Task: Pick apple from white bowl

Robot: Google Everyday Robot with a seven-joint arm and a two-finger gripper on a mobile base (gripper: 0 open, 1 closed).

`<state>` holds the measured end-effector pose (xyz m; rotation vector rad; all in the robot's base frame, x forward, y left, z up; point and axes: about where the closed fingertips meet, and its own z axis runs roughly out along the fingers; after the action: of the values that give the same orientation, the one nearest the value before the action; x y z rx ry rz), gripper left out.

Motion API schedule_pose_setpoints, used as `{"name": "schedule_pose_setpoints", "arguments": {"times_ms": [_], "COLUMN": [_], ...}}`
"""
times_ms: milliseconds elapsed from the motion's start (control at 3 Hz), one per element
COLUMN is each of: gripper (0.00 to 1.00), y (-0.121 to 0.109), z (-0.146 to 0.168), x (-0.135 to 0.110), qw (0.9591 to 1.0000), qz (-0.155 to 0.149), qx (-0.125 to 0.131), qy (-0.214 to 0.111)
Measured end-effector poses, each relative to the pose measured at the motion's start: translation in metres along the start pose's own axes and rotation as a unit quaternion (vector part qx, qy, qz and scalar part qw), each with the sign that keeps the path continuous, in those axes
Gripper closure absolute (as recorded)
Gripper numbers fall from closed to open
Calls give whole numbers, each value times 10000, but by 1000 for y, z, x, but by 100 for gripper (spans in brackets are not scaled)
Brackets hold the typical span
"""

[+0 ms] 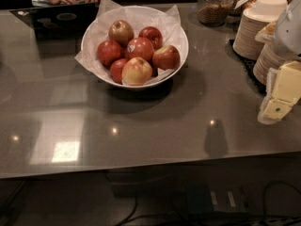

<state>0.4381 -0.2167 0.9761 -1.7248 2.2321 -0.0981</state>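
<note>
The white bowl [181,36], lined with crinkled white paper, stands on the grey counter at centre back. It holds several apples. A red apple with a pale yellow-orange patch [165,57] lies at the bowl's right side. A mostly yellow apple [136,71] lies at the front, and deep-red ones [139,48] fill the middle and left. My gripper [281,95], pale yellow on a white arm, hangs above the counter at the right edge, well to the right of the bowl and lower in the frame. It holds nothing.
Stacks of tan paper plates [256,27] stand at the back right, just behind my arm. A glass jar [214,6] stands at the back, to the right of the bowl. A person's hands rest at a dark laptop [56,18] at the back left. The counter's front edge [141,168] runs across the lower frame.
</note>
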Motion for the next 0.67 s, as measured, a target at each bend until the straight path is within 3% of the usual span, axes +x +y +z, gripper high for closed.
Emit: {"name": "schedule_pose_setpoints", "arguments": {"times_ms": [333, 667], "gripper": [0, 0], "y": [0, -3], "z": [0, 4], "x": [0, -11], "qw": [10000, 9997], "qz": [-1, -99], "qx": [1, 87], "qy": [-1, -209]}}
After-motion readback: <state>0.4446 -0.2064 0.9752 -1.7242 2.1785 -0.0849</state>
